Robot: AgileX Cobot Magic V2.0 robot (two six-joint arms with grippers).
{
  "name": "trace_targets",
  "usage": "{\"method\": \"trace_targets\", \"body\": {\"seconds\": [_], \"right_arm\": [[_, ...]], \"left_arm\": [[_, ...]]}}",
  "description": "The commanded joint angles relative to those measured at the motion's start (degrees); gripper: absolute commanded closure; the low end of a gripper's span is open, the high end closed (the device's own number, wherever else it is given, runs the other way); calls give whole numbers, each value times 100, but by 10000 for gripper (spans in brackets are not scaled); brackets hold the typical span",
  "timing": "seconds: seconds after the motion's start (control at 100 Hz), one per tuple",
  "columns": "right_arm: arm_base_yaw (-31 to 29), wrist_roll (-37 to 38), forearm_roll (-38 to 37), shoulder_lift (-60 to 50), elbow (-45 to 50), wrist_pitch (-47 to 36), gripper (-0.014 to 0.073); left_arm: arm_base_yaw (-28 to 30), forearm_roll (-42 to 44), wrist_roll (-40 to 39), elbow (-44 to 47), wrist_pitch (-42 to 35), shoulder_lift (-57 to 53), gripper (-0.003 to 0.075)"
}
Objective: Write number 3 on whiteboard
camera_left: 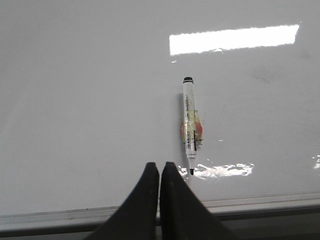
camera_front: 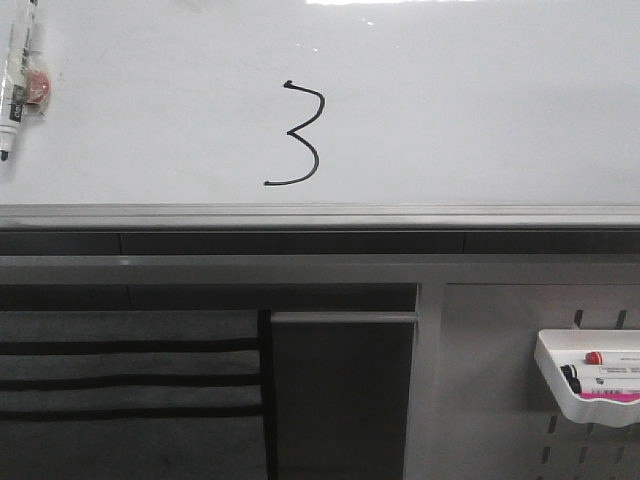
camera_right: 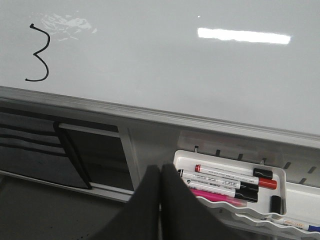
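Where the number 3 (camera_front: 297, 134) marks the glossy whiteboard (camera_front: 480, 110), grey rail (camera_front: 320, 215) beneath, both grippers (camera_left: 159, 167) (camera_right: 160, 170) pressed together, empty.

Black number 3 (camera_front: 297, 135) on glossy white whiteboard (camera_front: 480, 110).

Matte black, tapering pincer fingers (camera_left: 150, 200), smooth and unmarked, on both wrists (camera_right: 150, 205).

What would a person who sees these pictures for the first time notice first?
A black number 3 stands near the middle of the whiteboard. A marker sticks to the board at its far left. A white tray with several markers hangs on the grey panel below, at the right.
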Motion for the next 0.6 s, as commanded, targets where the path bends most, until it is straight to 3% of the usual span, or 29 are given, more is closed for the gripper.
{"method": "trace_targets", "body": {"seconds": [0.0,0.19,0.59], "right_arm": [[-20,-64,-37,31,-154,-352,663],[-20,-64,-37,42,-154,-331,663],[-20,-64,-37,42,-154,-331,663]], "left_arm": [[-36,92,-142,120,-862,-176,741],[-36,92,-142,103,-324,-164,741],[-36,92,-142,103,-297,-164,741]]}}
